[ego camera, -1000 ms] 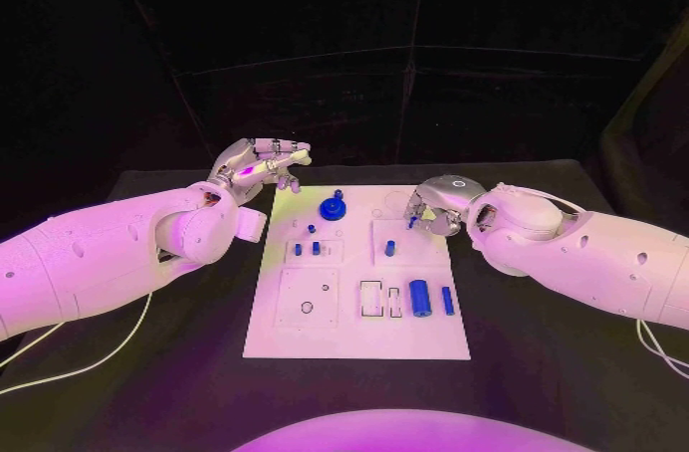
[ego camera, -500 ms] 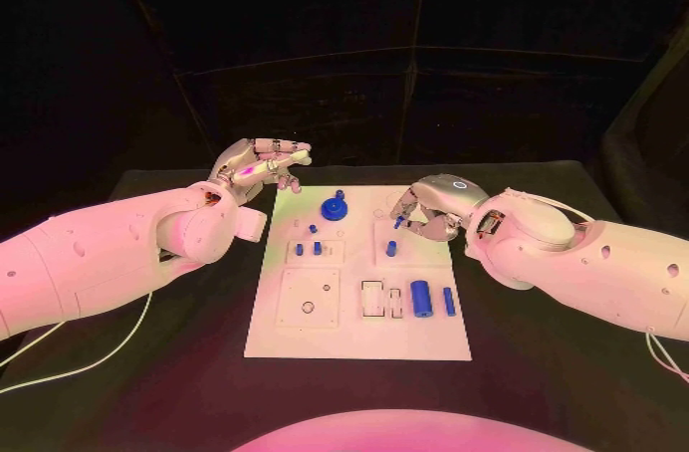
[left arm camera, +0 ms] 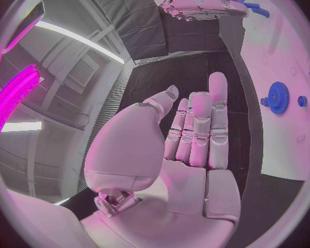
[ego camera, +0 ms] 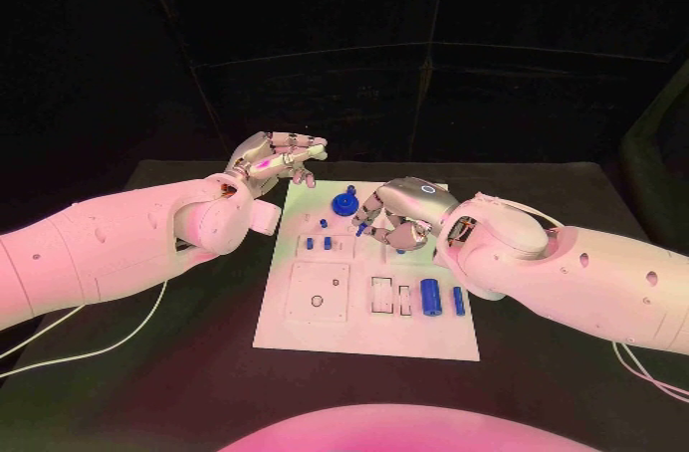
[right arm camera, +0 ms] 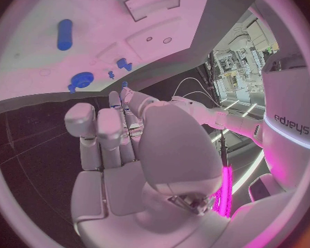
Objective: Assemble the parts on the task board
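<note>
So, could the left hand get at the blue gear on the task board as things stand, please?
Probably yes: the left hand hovers off the task board's far left corner holding nothing, with bare board between it and the blue gear.

Task board [ego camera: 309, 325]: lies at the middle of the table [ego camera: 172, 372], long side running away from the robot.
Gear part [ego camera: 342, 210]: on the board's far end, near its left edge.
Left hand [ego camera: 276, 159]: beyond the board's far-left corner, off the board.
Right hand [ego camera: 390, 216]: above the board's far half, just right of the gear part.
Cylinder part [ego camera: 431, 294]: on the board's right side, nearer the robot, just left of the right forearm [ego camera: 574, 283].
Slim part [ego camera: 458, 302]: just right of the cylinder part.
</note>
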